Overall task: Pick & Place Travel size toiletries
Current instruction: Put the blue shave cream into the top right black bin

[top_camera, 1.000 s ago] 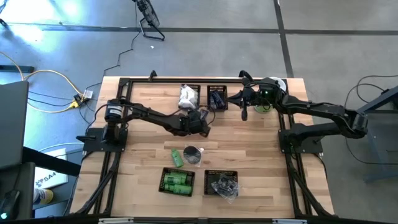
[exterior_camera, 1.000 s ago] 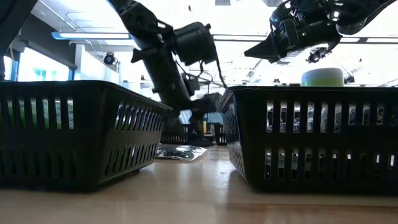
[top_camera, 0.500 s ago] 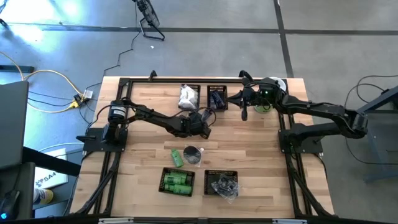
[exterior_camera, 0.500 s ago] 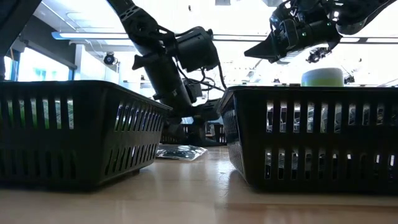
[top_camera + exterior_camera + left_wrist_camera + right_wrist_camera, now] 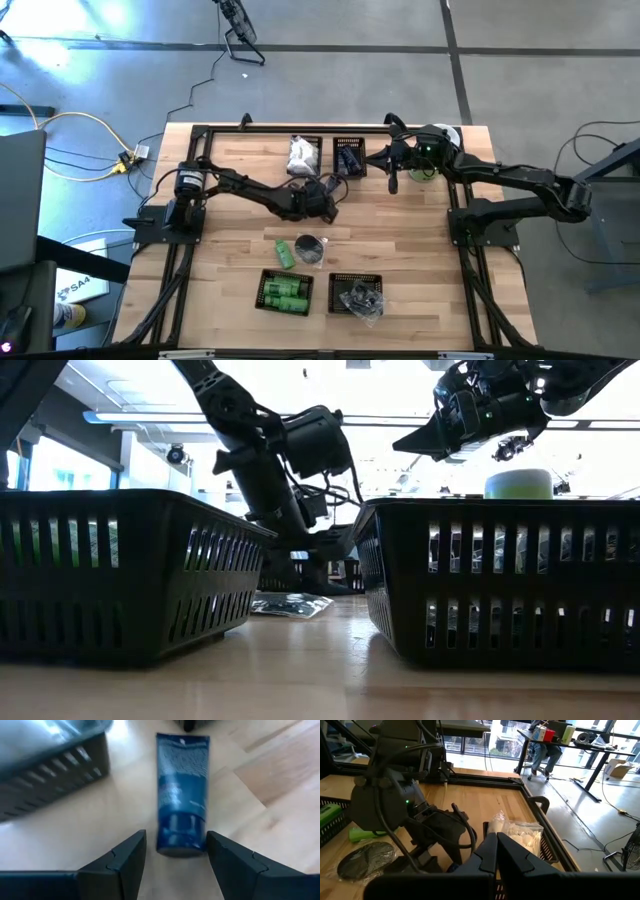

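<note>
Left gripper (image 5: 174,854) is low over the table (image 5: 420,240) near its middle, just in front of the far baskets. Fingers (image 5: 120,865) are half open, either side of a blue tube (image 5: 181,794), holding nothing. The tube lies flat on the wood: dark blue, glossy, faint pale print on the body, flat crimped end pointing away from the gripper, rounder cap end sitting between the fingertips, not touching either one. A black mesh basket wall (image 5: 55,767) sits just beside the tube.

Right gripper (image 5: 392,182) hangs above the far right part of the table, fingers pressed together with nothing in them.

Other toiletries: white crinkly packets (image 5: 302,154) fill the far-left basket (image 5: 305,138); dark blue pieces (image 5: 350,158) are in the basket next to it. A bright green tube (image 5: 284,252) and a grey disc in clear wrap (image 5: 310,248) lie loose on the wood, touching or nearly so. Near-left basket (image 5: 262,290) holds green bottles (image 5: 284,293); near-right basket (image 5: 334,280) holds dark clear-wrapped bits (image 5: 360,298). A pale-green cylinder with white lid (image 5: 518,483) stands behind the right arm.
</note>
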`<state>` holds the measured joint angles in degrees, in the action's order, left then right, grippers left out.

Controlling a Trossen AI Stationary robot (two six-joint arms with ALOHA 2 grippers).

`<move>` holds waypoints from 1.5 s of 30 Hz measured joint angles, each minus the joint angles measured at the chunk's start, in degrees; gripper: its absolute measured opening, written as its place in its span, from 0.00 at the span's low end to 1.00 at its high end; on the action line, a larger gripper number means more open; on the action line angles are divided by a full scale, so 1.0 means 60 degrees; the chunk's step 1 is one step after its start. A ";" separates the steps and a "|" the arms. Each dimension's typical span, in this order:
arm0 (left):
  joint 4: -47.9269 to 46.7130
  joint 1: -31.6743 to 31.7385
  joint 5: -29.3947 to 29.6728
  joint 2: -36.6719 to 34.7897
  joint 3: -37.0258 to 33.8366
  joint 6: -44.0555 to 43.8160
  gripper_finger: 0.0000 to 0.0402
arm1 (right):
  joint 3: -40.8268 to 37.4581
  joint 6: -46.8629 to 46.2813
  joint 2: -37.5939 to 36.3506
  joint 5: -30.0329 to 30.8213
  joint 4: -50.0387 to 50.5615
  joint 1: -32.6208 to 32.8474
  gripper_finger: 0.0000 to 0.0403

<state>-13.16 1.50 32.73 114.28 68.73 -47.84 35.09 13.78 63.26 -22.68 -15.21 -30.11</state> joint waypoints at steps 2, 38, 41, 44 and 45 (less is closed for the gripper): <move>0.0006 0.0007 0.0145 0.0000 0.0000 0.0193 0.50 | 0.0000 0.0000 0.0000 0.0000 0.0002 0.0002 0.01; 0.0010 -0.0004 0.0153 0.0000 0.0000 0.0756 0.50 | 0.0000 0.0004 0.0000 0.0000 0.0000 0.0000 0.01; 0.0010 -0.0004 0.0152 0.0000 0.0000 0.0756 0.50 | 0.0000 0.0004 0.0000 0.0000 -0.0001 0.0001 0.01; 0.0006 -0.0004 0.0153 0.0000 0.0000 0.0754 0.49 | 0.0000 0.0004 0.0000 0.0000 0.0000 0.0002 0.01; 0.0006 -0.0004 0.0153 -0.0004 0.0000 0.0752 0.48 | 0.0000 0.0004 0.0000 0.0000 0.0002 0.0003 0.01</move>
<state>-13.13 1.48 33.65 114.26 68.73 -43.33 35.09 13.80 63.26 -22.68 -15.20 -30.09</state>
